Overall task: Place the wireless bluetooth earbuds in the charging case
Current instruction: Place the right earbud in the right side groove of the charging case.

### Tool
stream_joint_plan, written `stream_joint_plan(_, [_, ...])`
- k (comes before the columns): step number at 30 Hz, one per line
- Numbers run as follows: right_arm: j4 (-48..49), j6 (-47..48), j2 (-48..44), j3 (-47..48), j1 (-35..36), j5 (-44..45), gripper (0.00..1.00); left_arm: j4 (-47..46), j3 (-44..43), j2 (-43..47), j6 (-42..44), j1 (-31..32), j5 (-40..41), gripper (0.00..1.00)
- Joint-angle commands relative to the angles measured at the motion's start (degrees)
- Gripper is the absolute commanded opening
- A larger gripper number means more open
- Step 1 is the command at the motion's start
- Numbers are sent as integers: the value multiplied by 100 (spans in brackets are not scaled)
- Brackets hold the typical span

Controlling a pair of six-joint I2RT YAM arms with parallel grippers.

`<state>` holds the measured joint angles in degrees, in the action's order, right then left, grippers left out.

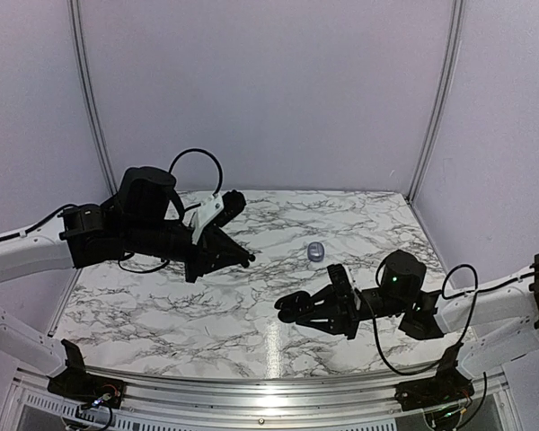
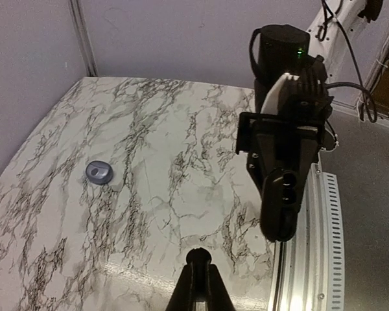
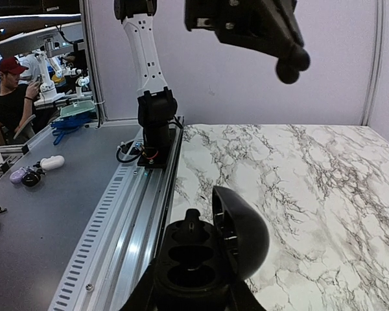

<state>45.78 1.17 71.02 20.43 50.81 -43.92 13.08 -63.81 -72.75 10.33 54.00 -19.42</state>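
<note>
My right gripper (image 1: 296, 310) is shut on the open black charging case (image 3: 198, 262), held above the table's front edge with its lid swung up to the right. Its two sockets look empty. The case also shows in the left wrist view (image 2: 283, 204). My left gripper (image 1: 248, 259) is shut on a small round glossy black earbud (image 2: 201, 256), which hangs in the air up and left of the case and apart from it. The earbud also shows in the right wrist view (image 3: 287, 69). A silvery-grey closed earbud (image 1: 315, 250) case lies on the marble table (image 1: 162, 305), and also shows in the left wrist view (image 2: 99, 172).
An aluminium rail (image 3: 126, 240) runs along the table's near edge, with the left arm's base (image 3: 157, 129) on it. Beyond it is a grey bench (image 3: 45, 227) with small white and dark items (image 3: 50, 162). Purple walls close in the back and sides.
</note>
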Motion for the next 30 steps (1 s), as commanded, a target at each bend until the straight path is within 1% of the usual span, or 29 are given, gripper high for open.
stream_joint_plan(1, [-227, 95, 139, 317, -12, -54, 0, -406, -257, -196, 42, 644, 33, 0])
stream_joint_plan(4, [-247, 75, 257, 393, 14, -29, 0, -609, -318, -441, 79, 951, 67, 0])
stream_joint_plan(10, [-284, 25, 370, 497, 41, 49, 0, -703, -536, -957, 153, 1249, 76, 0])
stream_joint_plan(17, [-315, 33, 302, 510, 43, 144, 0, -702, -670, -1302, 135, 1287, -38, 0])
stream_joint_plan(30, [-253, -5, 213, 498, 51, 314, 0, -484, -690, -1489, 145, 1306, 63, 0])
